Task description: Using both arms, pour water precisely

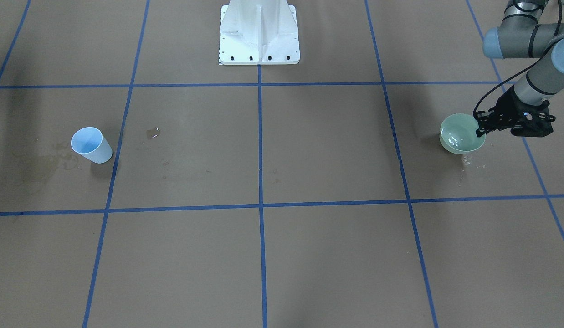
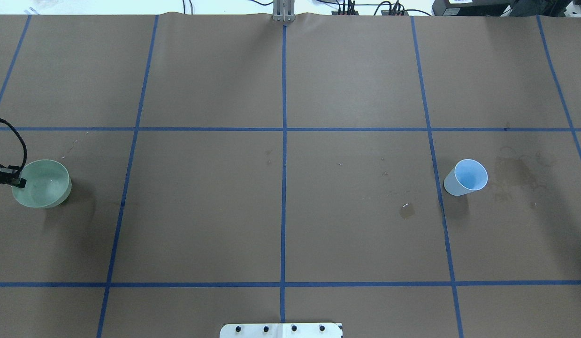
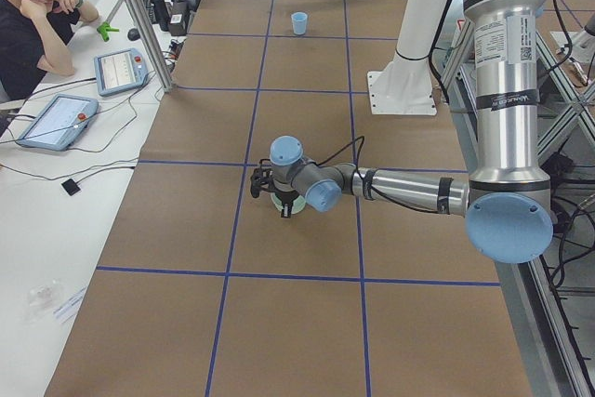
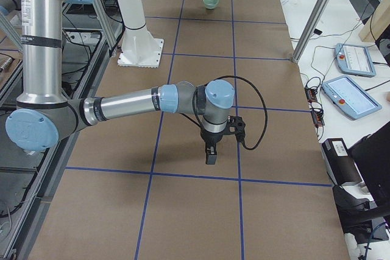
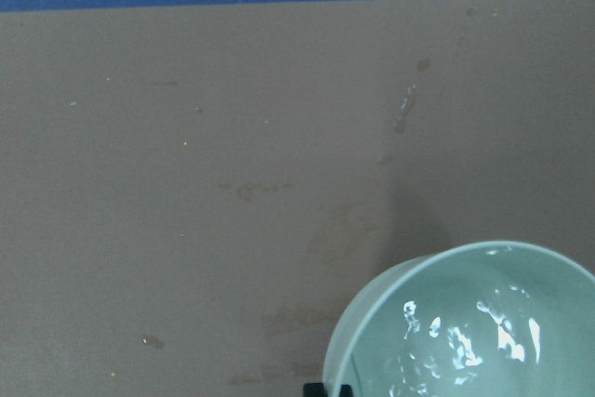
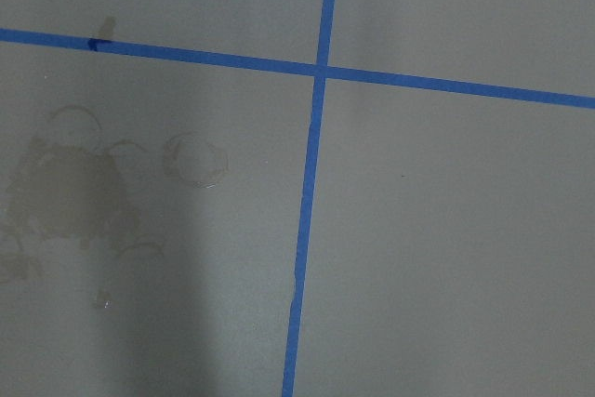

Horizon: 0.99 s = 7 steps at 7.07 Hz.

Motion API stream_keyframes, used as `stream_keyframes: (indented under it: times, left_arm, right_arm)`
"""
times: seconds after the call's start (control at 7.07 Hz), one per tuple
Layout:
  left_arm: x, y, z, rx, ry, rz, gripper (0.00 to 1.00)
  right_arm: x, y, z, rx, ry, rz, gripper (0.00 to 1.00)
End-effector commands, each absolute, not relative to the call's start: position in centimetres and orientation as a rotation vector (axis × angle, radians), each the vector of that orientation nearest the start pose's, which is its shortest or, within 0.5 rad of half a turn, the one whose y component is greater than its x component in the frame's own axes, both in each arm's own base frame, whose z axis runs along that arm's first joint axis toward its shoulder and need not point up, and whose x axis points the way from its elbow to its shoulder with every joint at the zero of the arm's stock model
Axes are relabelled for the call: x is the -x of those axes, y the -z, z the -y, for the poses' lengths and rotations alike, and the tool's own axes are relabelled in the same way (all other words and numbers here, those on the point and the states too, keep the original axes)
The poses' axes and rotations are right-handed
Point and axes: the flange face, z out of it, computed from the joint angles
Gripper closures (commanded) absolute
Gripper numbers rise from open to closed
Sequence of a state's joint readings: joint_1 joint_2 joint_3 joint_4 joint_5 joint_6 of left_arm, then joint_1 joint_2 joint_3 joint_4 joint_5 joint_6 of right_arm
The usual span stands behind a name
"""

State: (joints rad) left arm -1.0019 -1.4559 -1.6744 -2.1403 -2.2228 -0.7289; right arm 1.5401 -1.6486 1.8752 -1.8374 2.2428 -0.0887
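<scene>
We see the left tool (image 1: 480,126) at the edge of a pale green bowl (image 1: 459,139). Its jaws seem to pinch the rim on the side nearest the left arm (image 3: 409,188), though the contact is small in every view. The water (image 5: 483,323) lies inside the bowl, directly under and beside this tool. It shows only as ripples and white glints on the bowl's floor. We cannot tell whether the bowl rests on the brown worktop (image 1: 309,150) or is lifted slightly off it.

Far across the worktop, at the opposite end, a light blue cup (image 2: 466,177) stands upright and well apart from the bowl. We can make out no water in it.

The right arm (image 4: 122,106) reaches out high over the worktop with the right tool (image 4: 211,153) pointing straight down. It appears only in the side view, so we cannot tell whether its jaws are spread or closed. Its wrist camera shows only tape and stains, with no cup.

We judge the task to be at an early stage. The water is in the bowl, the bowl is gripped, and the pour into the cup is not yet done. What remains is bringing bowl and cup together.

A small puddle (image 2: 406,210) glistens near the cup, and damp stains (image 2: 518,171) darken the paper beside it. Blue tape lines (image 2: 284,188) divide the worktop into squares.
</scene>
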Motion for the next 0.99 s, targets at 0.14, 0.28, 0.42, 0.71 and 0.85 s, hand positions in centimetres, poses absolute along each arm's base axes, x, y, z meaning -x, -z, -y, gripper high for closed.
stream_keyframes:
  times: [0.14, 0.28, 0.42, 0.71, 0.85]
  left_arm:
    - [-19.2, -61.3, 43.5, -0.037, -0.027, -0.821, 0.01]
    - [-19.0, -61.1, 43.4, -0.053, -0.032, -0.833, 0.00]
    - [-19.0, -60.6, 43.5, -0.061, -0.034, -0.837, 0.00]
    - [-16.3, -59.5, 45.1, -0.103, 0.021, -0.842, 0.00]
    - [-15.4, -59.2, 45.8, -0.128, -0.012, -0.829, 0.00]
  right_arm:
    - [-5.8, -58.2, 44.9, 0.020, 0.105, 0.673, 0.00]
    - [-5.7, -58.0, 44.9, 0.016, 0.107, 0.676, 0.00]
    - [-5.7, -57.6, 45.1, 0.008, 0.111, 0.676, 0.00]
    - [-5.7, -57.4, 45.3, 0.006, 0.105, 0.680, 0.00]
    - [-5.7, -57.6, 45.3, 0.012, 0.101, 0.682, 0.00]
